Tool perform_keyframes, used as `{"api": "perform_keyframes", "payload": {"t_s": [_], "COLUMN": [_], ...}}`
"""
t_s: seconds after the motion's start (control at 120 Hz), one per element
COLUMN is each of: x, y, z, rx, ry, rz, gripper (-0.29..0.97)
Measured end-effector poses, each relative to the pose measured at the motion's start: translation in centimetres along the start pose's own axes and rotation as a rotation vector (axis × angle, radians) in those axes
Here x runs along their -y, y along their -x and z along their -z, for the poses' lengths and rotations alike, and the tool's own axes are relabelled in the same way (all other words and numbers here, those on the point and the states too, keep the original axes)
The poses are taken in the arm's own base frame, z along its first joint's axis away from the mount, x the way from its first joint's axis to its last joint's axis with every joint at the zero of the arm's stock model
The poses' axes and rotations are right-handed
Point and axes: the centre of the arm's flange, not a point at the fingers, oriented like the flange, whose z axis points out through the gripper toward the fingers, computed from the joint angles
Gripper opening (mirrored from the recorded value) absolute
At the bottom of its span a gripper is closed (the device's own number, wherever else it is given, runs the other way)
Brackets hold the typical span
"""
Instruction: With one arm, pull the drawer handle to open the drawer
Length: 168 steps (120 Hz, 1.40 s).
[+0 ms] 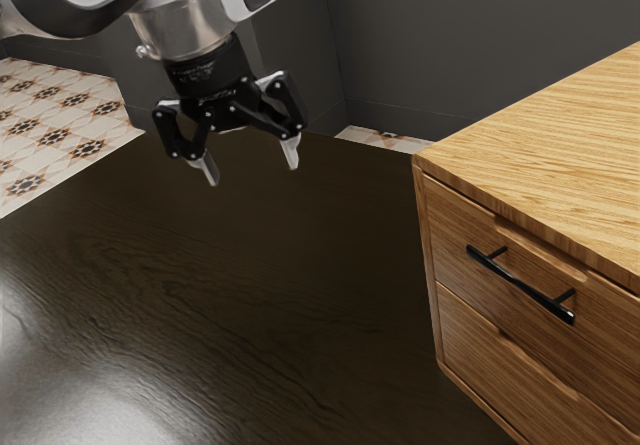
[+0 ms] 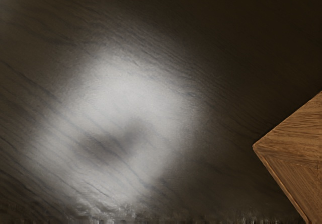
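Note:
A wooden cabinet (image 1: 560,165) stands at the exterior view's right, with two drawer fronts facing left. The upper drawer (image 1: 480,235) carries a black bar handle (image 1: 520,283) and sits flush with the cabinet face. My black gripper (image 1: 250,161) hangs high above the dark floor at the exterior view's upper left, well away from the handle. Its fingers are spread apart with nothing between them. In the wrist view a corner of the wooden cabinet (image 2: 297,158) shows off to one side of my hand.
A dark glossy wooden floor (image 1: 200,315) spreads beneath my hand, and it shows in the wrist view as a dark floor (image 2: 126,133) with a bright reflection. Patterned tiles (image 1: 50,125) lie at the far left, dark walls behind. A lower drawer (image 1: 520,385) sits under the handled one.

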Motion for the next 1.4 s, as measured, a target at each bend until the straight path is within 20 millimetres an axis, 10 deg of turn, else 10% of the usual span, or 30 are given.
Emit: {"api": "perform_keyframes", "payload": {"t_s": [0.958, 1.4], "x": [-14.0, -13.0], "y": [11.2, 11.2], "z": [-3.8, -4.9], "rx": [0.024, -0.004], "ry": [0.117, 0.218], "rz": [0.220, 0.327], "gripper": [0.68, 0.68]}}
